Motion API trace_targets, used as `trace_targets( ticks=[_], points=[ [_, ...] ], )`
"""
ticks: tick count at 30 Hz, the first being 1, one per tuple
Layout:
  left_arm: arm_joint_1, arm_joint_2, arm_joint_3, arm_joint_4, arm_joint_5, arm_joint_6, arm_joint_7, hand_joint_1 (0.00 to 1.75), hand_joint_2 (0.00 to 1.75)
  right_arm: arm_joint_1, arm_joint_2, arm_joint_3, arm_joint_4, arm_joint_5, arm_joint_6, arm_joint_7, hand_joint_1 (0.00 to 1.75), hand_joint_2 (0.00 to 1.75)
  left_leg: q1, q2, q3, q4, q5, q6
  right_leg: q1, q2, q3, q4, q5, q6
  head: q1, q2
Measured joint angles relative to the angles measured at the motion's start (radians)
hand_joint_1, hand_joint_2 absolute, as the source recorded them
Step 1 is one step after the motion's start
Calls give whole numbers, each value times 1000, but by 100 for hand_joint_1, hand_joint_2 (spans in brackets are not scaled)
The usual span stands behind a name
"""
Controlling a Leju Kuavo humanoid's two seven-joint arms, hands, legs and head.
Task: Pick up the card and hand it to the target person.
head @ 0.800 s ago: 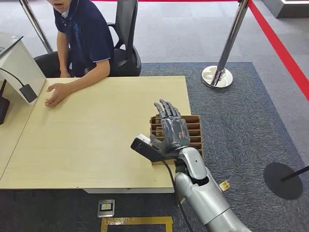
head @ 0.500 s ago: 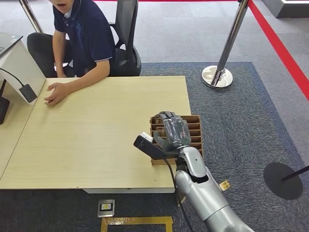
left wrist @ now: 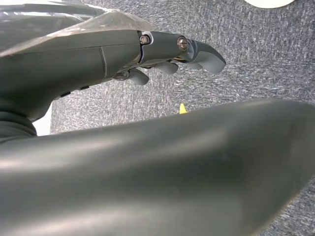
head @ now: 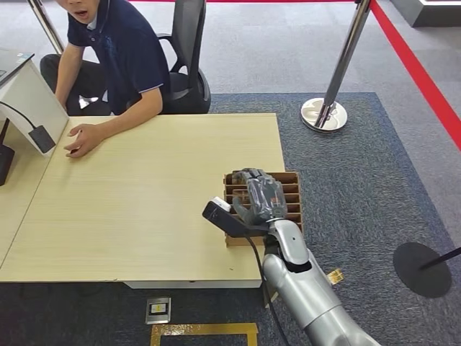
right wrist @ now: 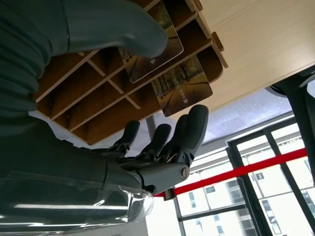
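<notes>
— What is the right arm [head: 305,288] looking like from above?
— Silver shells are gleaming, and a black cable [head: 261,270] is running along them to a black wrist camera box [head: 225,218].
— And the right robot hand [head: 261,196]?
— Dark grey under a clear cover; close up, a round screw [right wrist: 182,171] is showing beside its rounded fingertips [right wrist: 195,125].

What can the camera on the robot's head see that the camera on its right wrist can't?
Just the head view: a person sitting at the far side of the table, one hand flat on it, a chair and the red barrier tape. Just the right wrist view: two picture cards standing in the wooden rack's slots, and windows. Both: the right hand, fingers curled over the wooden rack, and the table.
</notes>
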Motion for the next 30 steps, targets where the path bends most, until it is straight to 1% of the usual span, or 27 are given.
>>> trace_targets(
  ticks=[1,4,10,13,18,30],
  points=[
    [0,0,0,0,0,0,0,0,0,0,1,-1,1,3,1,2,103,175,0,0,0,0,0,0,0,0,0,0,0,0,0,0],
    [0,0,0,0,1,0,0,0,0,0,3,-4,4,7,5,3,102,175,0,0,0,0,0,0,0,0,0,0,0,0,0,0],
    [0,0,0,0,4,0,0,0,0,0,7,-6,10,9,9,3,91,175,0,0,0,0,0,0,0,0,0,0,0,0,0,0],
    [0,0,0,0,5,1,0,0,0,-1,8,-7,13,9,9,3,82,175,0,0,0,0,0,0,0,0,0,0,0,0,0,0],
    [0,0,0,0,5,1,0,0,0,-2,8,-8,16,10,10,3,78,175,0,0,0,0,0,0,0,0,0,0,0,0,0,0],
    [0,0,0,0,4,2,4,0,0,-5,7,-13,34,12,14,4,82,175,0,0,0,0,0,0,0,0,0,0,0,0,0,0]
  ],
)
